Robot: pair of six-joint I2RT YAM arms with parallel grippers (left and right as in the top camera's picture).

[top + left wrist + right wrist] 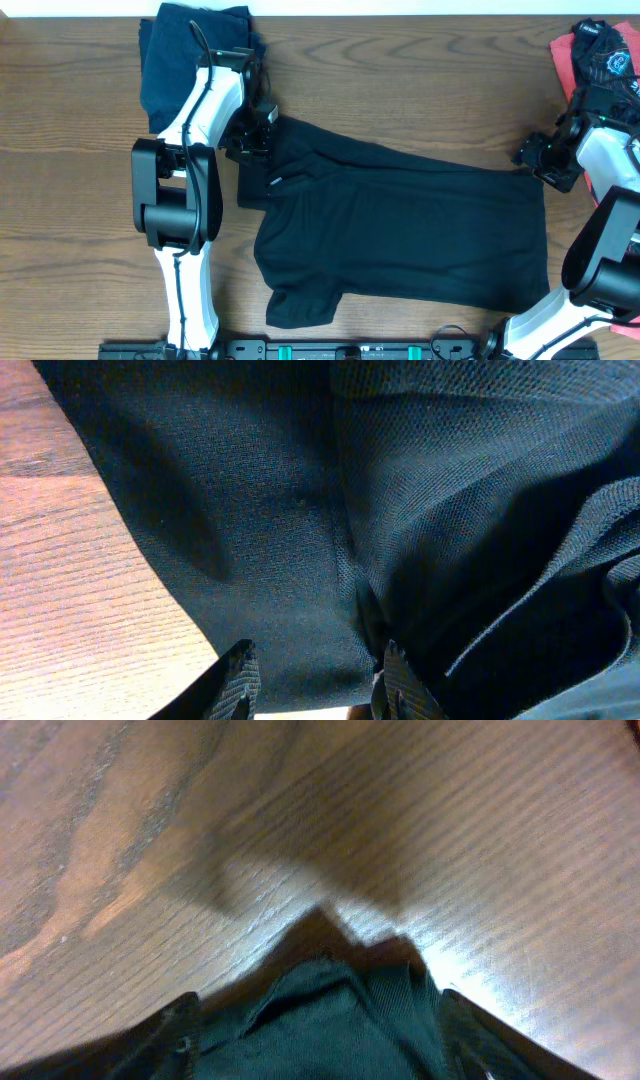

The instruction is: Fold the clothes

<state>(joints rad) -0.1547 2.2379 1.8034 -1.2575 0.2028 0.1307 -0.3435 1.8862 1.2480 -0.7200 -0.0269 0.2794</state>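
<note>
A black T-shirt [400, 230] lies spread across the middle of the wooden table, with a sleeve at the front left. My left gripper [255, 135] is over its rumpled far-left corner. In the left wrist view the fingers [318, 682] stand apart with the black fabric [300, 510] lying between and under them. My right gripper [536, 160] is at the shirt's far-right corner. In the right wrist view its fingers [325, 1035] are wide apart with the cloth's corner [340, 1020] between them. Neither gripper is closed on the cloth.
A folded dark navy shirt [185, 55] lies at the far left, behind the left arm. A coral-red and black garment [600, 55] lies at the far right corner. Bare wooden table [60, 200] shows to the left.
</note>
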